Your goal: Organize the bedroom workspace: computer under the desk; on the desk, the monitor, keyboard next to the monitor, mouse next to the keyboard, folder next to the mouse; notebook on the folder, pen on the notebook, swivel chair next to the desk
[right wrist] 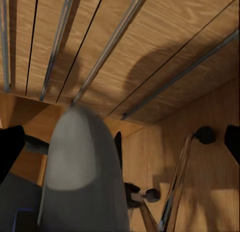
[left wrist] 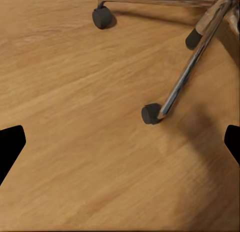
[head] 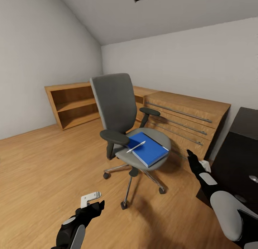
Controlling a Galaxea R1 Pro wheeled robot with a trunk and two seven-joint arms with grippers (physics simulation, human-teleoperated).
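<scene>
A: Where is the chair (head: 123,123) sitting?

B: Mid-frame in the head view, on the wooden floor (head: 46,163), its back to the upper left. The folder (head: 147,149) is lying flat on the seat, and the pen (head: 135,146) is resting across the folder's left edge. I cannot make out a notebook.

A: And the black cabinet?

B: The cabinet (head: 238,159) is showing as a black block at the right edge. Behind the chair a wooden cabinet (head: 186,120) with long silver rails is standing against the wall, and an open shelf (head: 73,104) is standing at the upper left.

A: The hands?

B: The left hand (head: 94,202) is hanging low at the bottom left over bare floor, fingers spread wide, holding nothing; its wrist view is looking down on the chair's chrome legs and castors. The right hand (head: 191,159) is hovering right of the seat, empty, fingers wide apart in its wrist view.

A: Any writing?

B: Nothing readable anywhere.
</scene>
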